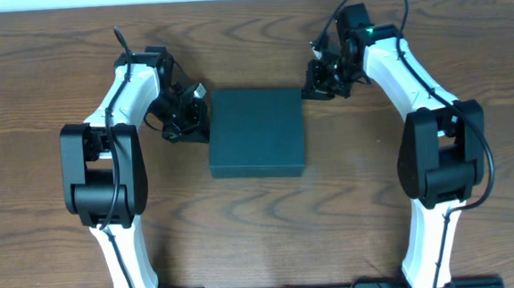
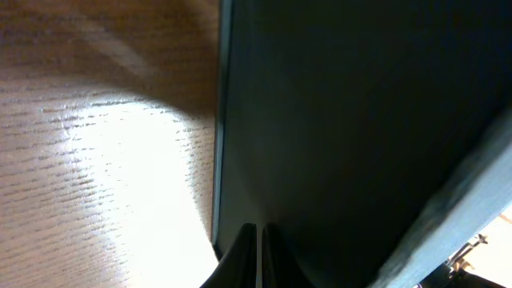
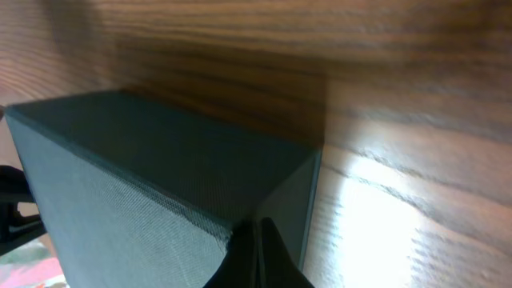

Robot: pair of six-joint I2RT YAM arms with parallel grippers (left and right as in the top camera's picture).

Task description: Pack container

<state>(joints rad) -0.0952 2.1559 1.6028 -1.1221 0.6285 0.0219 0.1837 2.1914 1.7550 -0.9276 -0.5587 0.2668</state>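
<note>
we see the container lying closed in the middle of the wooden tabletop, between our two arms. our left claw is pressed together and empty, its tips just beside the container's left wall about halfway along. our right claw is likewise pressed together, holding nothing, right at the container's far right corner.

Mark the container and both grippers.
container point(image 1: 256, 131): overhead view, middle of its top face.
left gripper point(image 2: 259, 234): left wrist view, between its shut fingertips.
right gripper point(image 3: 258, 228): right wrist view, between its shut fingertips.
</note>
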